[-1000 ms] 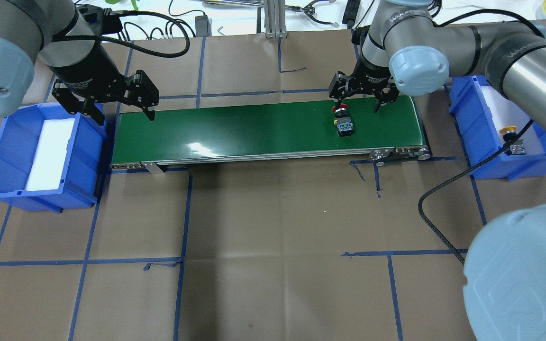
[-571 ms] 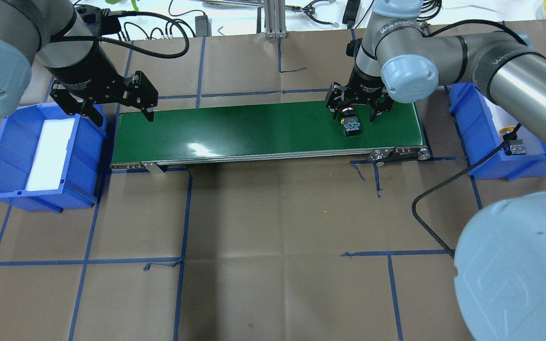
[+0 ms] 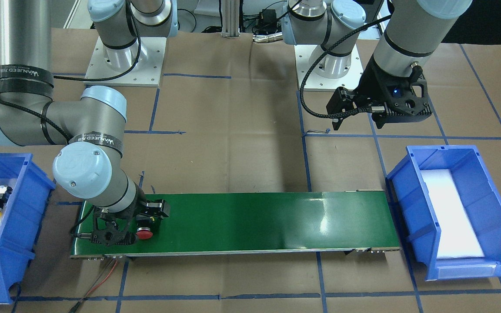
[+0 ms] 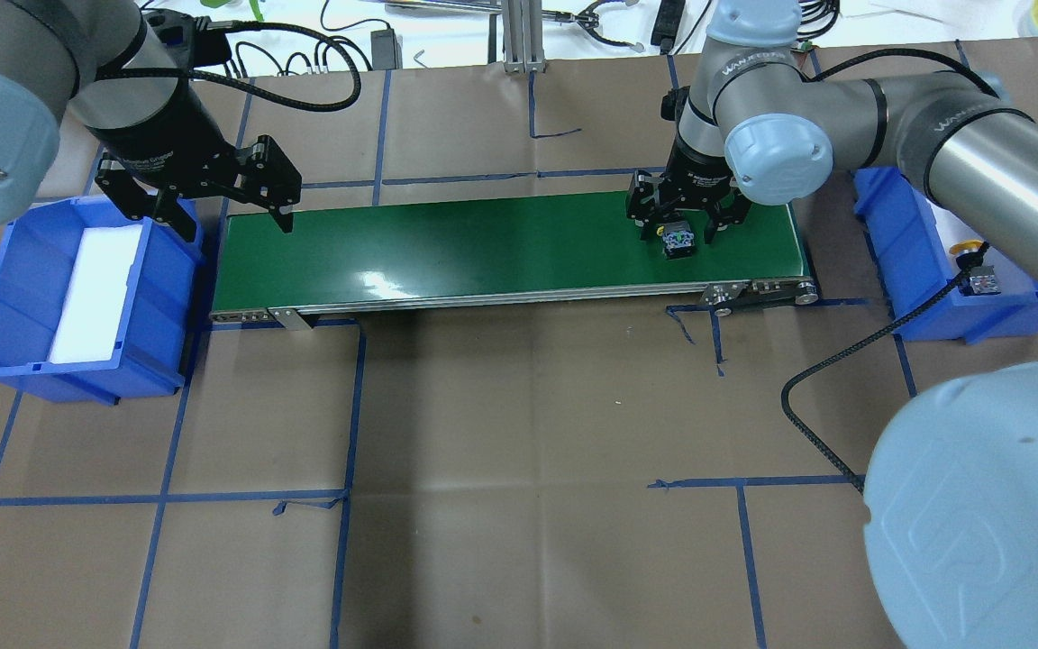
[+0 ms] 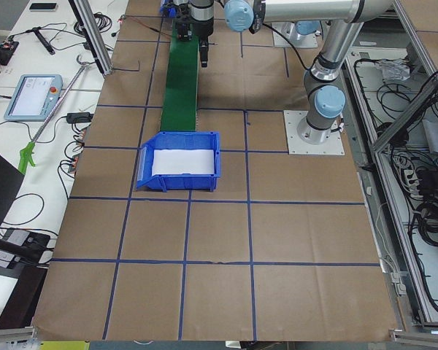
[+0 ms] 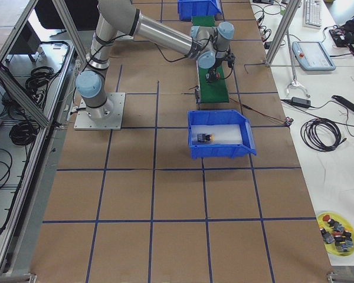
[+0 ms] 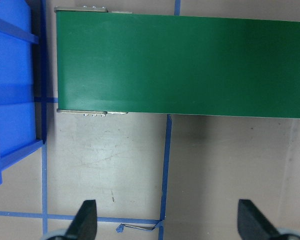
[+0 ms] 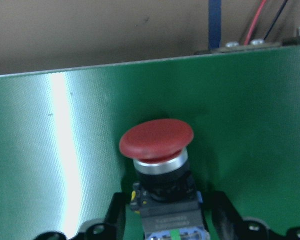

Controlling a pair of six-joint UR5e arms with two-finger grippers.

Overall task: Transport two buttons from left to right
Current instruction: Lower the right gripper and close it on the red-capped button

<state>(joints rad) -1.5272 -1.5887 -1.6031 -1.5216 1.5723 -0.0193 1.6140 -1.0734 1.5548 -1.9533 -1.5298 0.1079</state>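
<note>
Desk [image 4: 519, 559] covered in brown paper, marked off by a blue tape grid [image 4: 122, 498]. 1 green conveyor belt [image 4: 483, 243] lies flat on it between 2 blue bins: 1st bin [image 4: 5, 297] just off one end, 2nd bin [image 4: 978, 320] just off the other. Each bin is lined with a white pad [image 4: 95, 288].

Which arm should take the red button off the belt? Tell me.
Right. The right hand straddles the red button on the belt; the left hand hovers open at the far end.
</note>
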